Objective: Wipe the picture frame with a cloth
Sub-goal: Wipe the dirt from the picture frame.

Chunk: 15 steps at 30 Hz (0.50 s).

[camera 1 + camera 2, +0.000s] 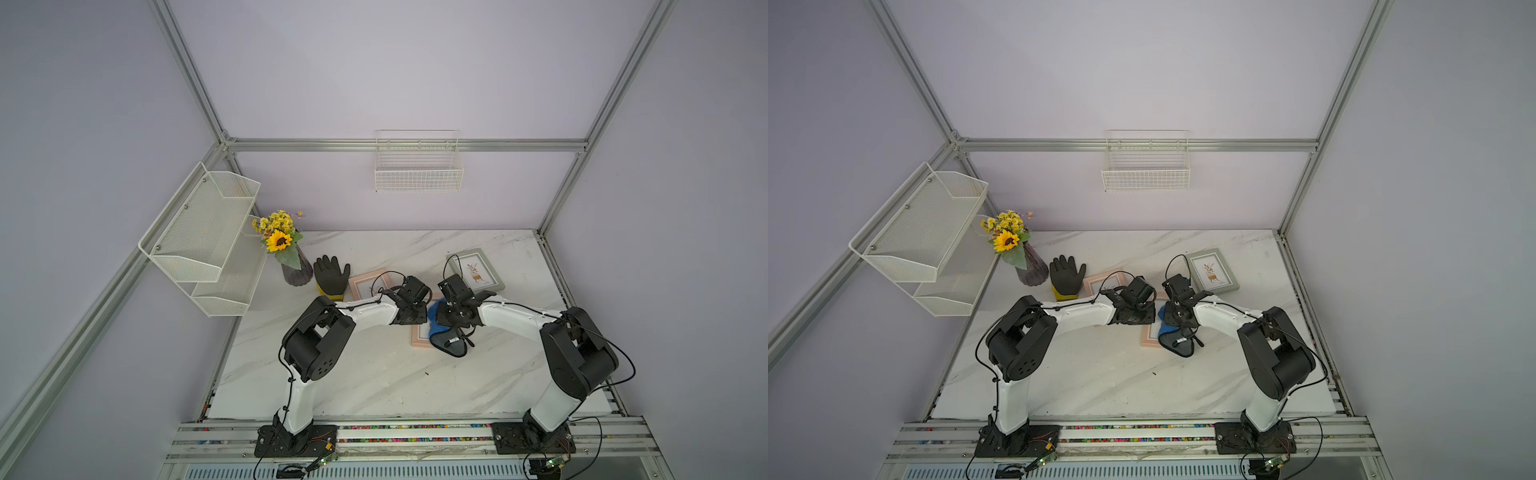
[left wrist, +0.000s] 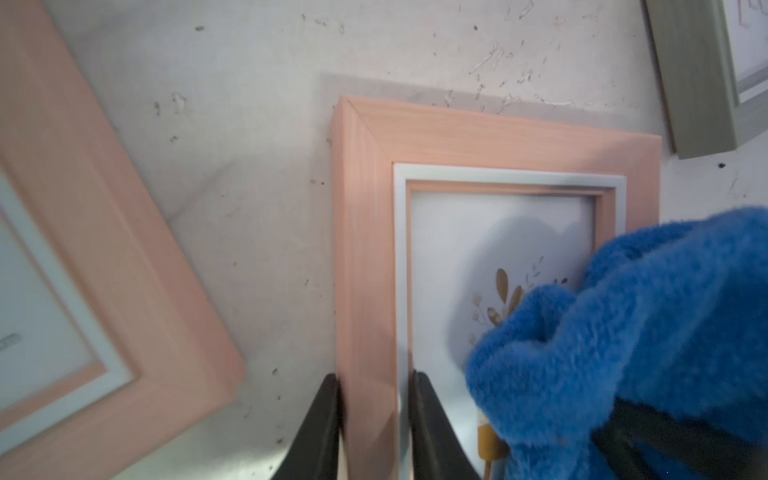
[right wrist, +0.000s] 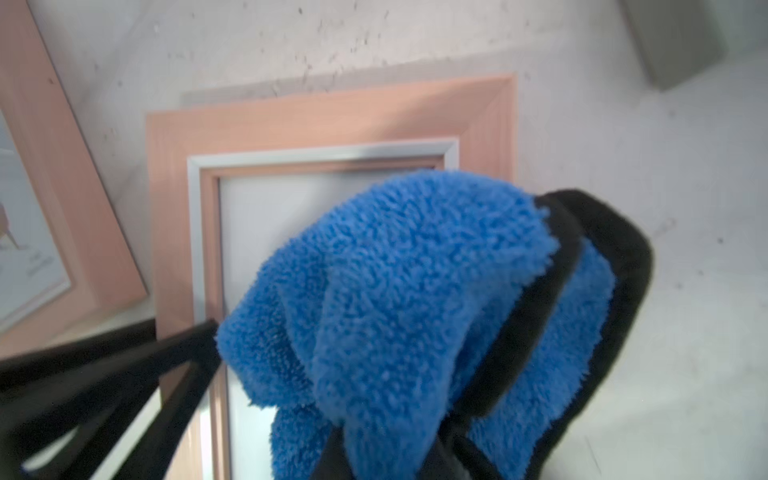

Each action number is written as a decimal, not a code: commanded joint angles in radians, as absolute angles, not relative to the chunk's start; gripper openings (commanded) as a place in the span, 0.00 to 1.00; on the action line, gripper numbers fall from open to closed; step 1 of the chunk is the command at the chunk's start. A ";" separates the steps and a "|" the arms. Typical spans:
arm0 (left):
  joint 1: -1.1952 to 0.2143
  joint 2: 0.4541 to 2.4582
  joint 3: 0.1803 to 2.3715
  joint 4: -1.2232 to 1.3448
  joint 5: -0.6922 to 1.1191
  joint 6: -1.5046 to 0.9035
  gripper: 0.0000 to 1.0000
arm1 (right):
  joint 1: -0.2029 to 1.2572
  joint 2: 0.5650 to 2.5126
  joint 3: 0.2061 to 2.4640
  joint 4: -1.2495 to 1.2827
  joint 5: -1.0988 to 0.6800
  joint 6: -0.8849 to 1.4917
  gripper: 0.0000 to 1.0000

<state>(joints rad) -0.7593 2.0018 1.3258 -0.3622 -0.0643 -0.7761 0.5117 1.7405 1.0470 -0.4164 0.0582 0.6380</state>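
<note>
Right of centre on the desk (image 1: 374,374) in both top views, the right hand (image 1: 451,311) is pinched shut on a bunched fold of the cloth (image 3: 395,291), which drapes over the glass of the picture frame (image 2: 457,137). The left hand (image 2: 374,424) clamps one side rail (rigid, light, likely to skid). The cloth looks soft and floppy; a bunched grip suits it, pressing gently on the glass.
</note>
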 commanded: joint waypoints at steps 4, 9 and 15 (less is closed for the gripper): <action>-0.753 1.986 1.282 -0.398 -0.047 -0.806 0.18 | 0.469 1.885 1.125 -0.406 0.031 0.607 0.00; -0.749 1.989 1.289 -0.399 -0.049 -0.805 0.18 | 0.532 1.811 1.037 -0.430 0.037 0.632 0.00; -0.745 1.995 1.296 -0.396 -0.048 -0.808 0.18 | 0.561 1.677 0.901 -0.438 0.008 0.683 0.00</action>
<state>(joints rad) -0.7528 1.9934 1.3102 -0.3485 -0.0597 -0.7937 0.5484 1.6920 0.9649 -0.3355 0.0319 0.6529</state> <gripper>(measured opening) 0.250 0.140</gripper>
